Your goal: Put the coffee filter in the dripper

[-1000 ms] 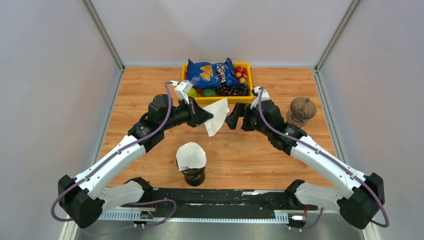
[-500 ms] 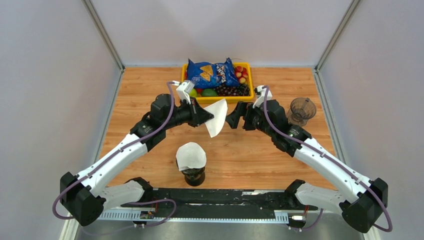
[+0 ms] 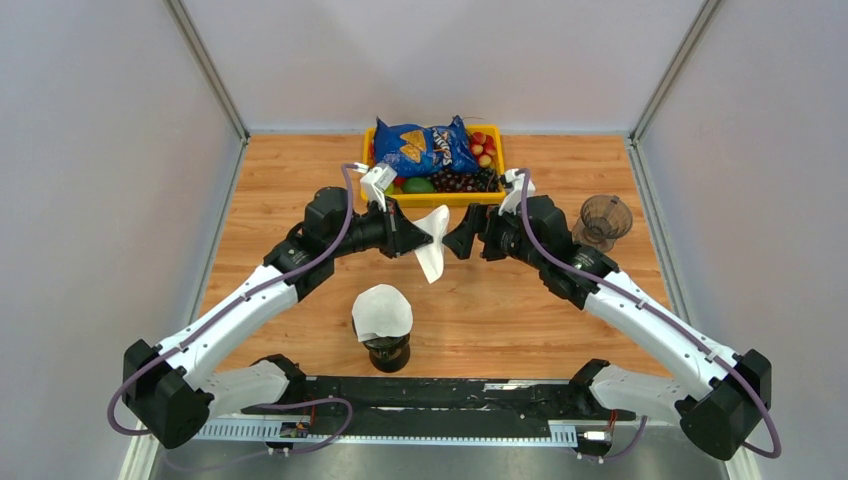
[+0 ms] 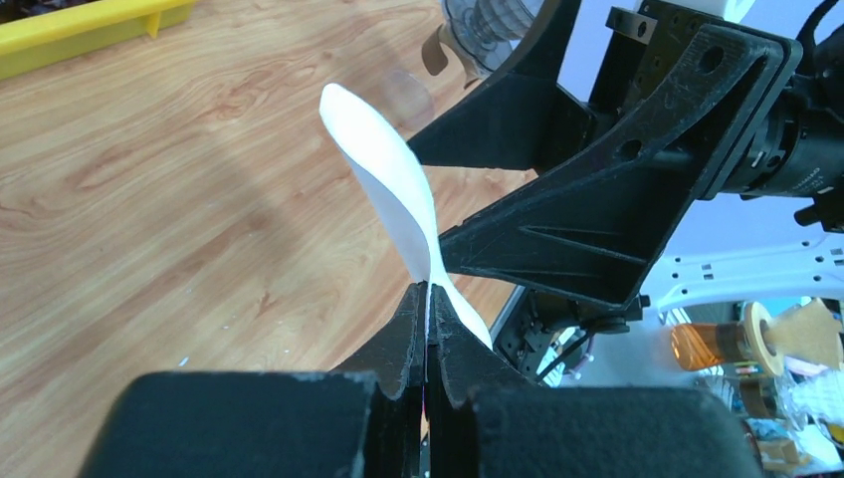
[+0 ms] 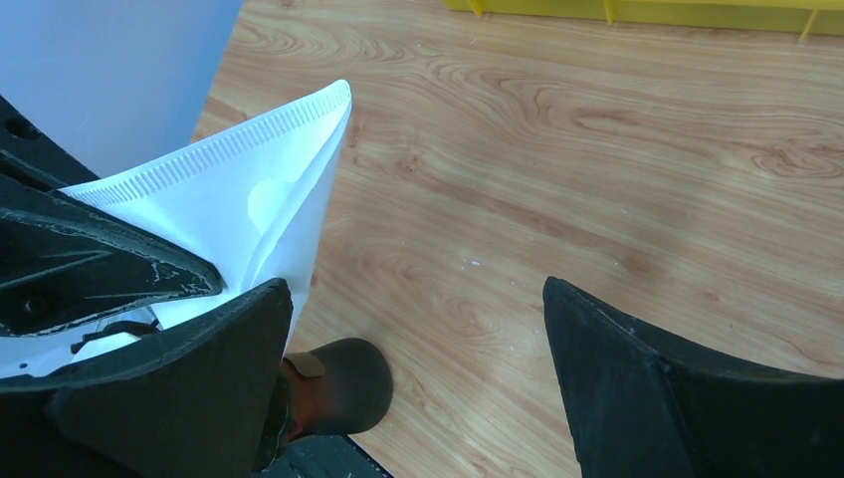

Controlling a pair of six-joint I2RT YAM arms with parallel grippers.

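Note:
My left gripper (image 3: pixel 415 238) is shut on a white paper coffee filter (image 3: pixel 432 250), held in the air over the middle of the table. Seen from the left wrist, the filter (image 4: pixel 390 194) rises edge-on out of the pinched jaws (image 4: pixel 429 299). My right gripper (image 3: pixel 458 236) stands open right beside the filter. In the right wrist view the filter (image 5: pixel 249 204) is beyond the tip of the left finger (image 5: pixel 199 368), mostly outside the gap, and the gap (image 5: pixel 413 299) is otherwise bare. The dark see-through dripper (image 3: pixel 605 218) stands at the right of the table, apart from both grippers.
A stack of white filters (image 3: pixel 382 310) sits on a dark stand (image 3: pixel 388 352) near the front middle. A yellow basket (image 3: pixel 450 199) with a blue chip bag (image 3: pixel 425 148) and fruit stands at the back. Grey walls close in both sides.
The right gripper has barely moved. The left gripper has shifted slightly right and turned the filter, which now shows narrower from above.

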